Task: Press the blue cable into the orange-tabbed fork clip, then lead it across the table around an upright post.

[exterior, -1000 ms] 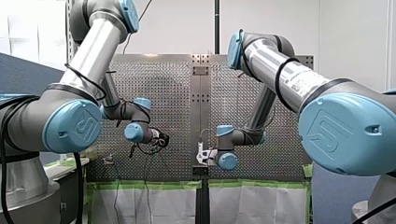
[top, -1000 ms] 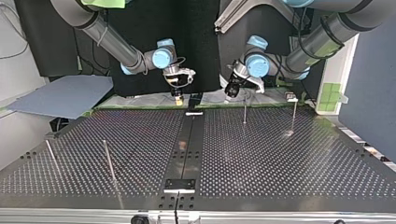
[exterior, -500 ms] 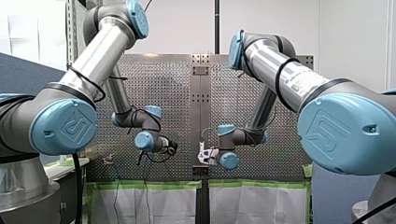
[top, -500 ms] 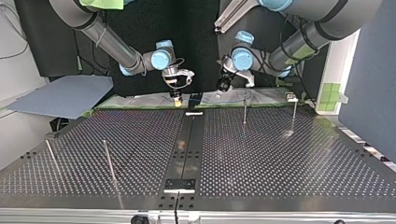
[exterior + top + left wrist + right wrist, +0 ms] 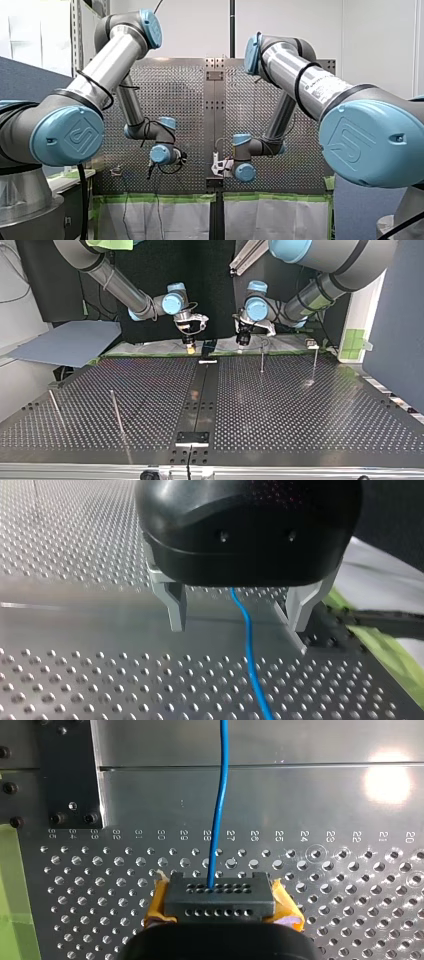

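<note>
A thin blue cable runs straight ahead from my right gripper, whose black perforated fingertips with yellow pads are shut on it low over the perforated table. In the left wrist view the same blue cable passes between the metal fingers of my left gripper, which is open and not touching it. In the top view my right gripper and my left gripper hang close together at the table's far edge, near the centre strip. I cannot make out an orange-tabbed clip for certain.
Upright posts stand on the table: two thin posts at the top view's right, two leaning ones at its left. A small fixture sits at the far right edge. A dark centre strip divides the plates.
My left arm has swung toward the table's middle, bringing its gripper down beside my right gripper. My right arm has stayed where it was, still holding the cable.
</note>
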Robot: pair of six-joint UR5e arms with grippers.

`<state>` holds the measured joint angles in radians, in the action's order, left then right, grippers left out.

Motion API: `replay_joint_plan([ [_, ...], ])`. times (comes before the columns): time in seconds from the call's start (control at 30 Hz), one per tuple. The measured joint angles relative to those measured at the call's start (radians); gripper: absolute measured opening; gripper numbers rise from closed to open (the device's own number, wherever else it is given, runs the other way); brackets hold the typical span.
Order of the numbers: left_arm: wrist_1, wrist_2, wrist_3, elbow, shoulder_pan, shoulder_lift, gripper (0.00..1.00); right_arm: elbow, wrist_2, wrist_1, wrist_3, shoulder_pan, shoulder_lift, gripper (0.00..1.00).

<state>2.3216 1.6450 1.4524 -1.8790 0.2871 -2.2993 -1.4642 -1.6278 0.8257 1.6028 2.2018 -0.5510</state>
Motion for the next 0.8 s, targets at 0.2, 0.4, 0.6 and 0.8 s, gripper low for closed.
replay_joint_plan([
  [0.2,0.000,0.058,-0.002,0.025,0.004,-0.036,0.98,0.001,0.000,-0.001,-0.001,0.000,0.000,0.00],
  [0.4,-0.001,0.120,-0.002,0.063,0.015,-0.065,0.98,0.001,0.000,-0.002,-0.002,0.000,0.000,0.00],
  [0.6,0.000,0.170,0.000,0.093,0.027,-0.073,0.98,0.001,0.000,-0.002,-0.003,0.000,0.001,0.00],
  [0.8,0.002,0.207,0.002,0.107,0.033,-0.071,0.98,0.001,0.000,-0.001,-0.002,0.000,0.000,0.00],
])
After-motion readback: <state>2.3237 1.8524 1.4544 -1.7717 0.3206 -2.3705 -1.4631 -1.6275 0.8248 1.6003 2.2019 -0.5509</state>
